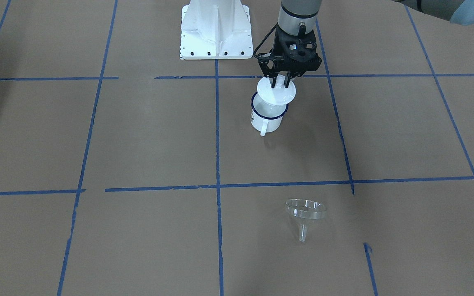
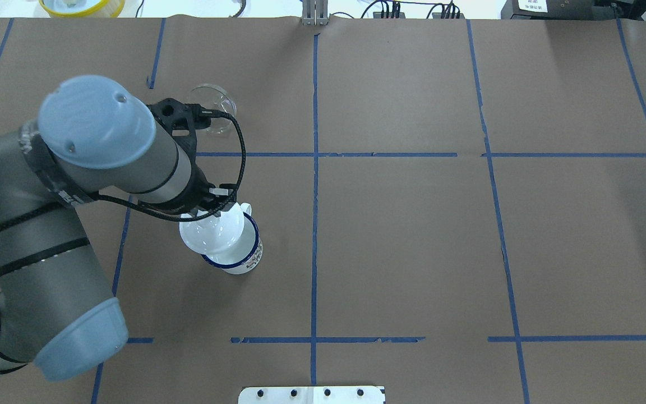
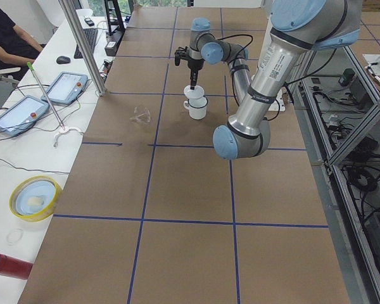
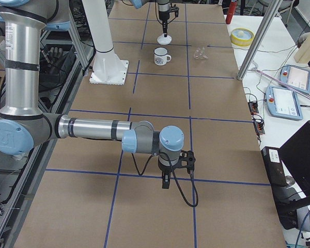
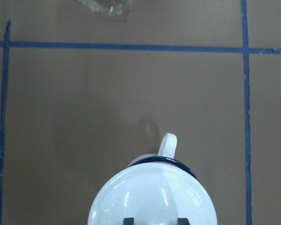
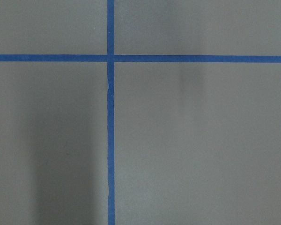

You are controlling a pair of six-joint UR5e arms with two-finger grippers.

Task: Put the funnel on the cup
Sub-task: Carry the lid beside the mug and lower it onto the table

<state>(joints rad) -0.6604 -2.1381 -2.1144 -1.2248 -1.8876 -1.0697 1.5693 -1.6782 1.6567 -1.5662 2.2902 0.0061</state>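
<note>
The cup (image 1: 268, 117) is a white enamel mug with a dark blue rim, standing upright on the brown table; it also shows in the overhead view (image 2: 243, 257). My left gripper (image 1: 279, 83) is shut on the knob of a white domed lid (image 1: 276, 93) and holds it raised just above the cup, offset toward the robot. The left wrist view shows the lid (image 5: 152, 197) covering most of the cup, with the handle (image 5: 168, 143) sticking out. The clear funnel (image 1: 306, 213) lies tilted on the table well away from the cup, beyond a blue tape line (image 2: 215, 106). My right gripper (image 4: 165, 178) hovers low over bare table far from both; I cannot tell whether it is open.
The white robot base (image 1: 216, 33) stands behind the cup. Blue tape lines cross the brown table. A yellow bowl (image 3: 35, 197), control tablets (image 3: 63, 87) and a metal pole (image 3: 82, 47) stand on the operators' side.
</note>
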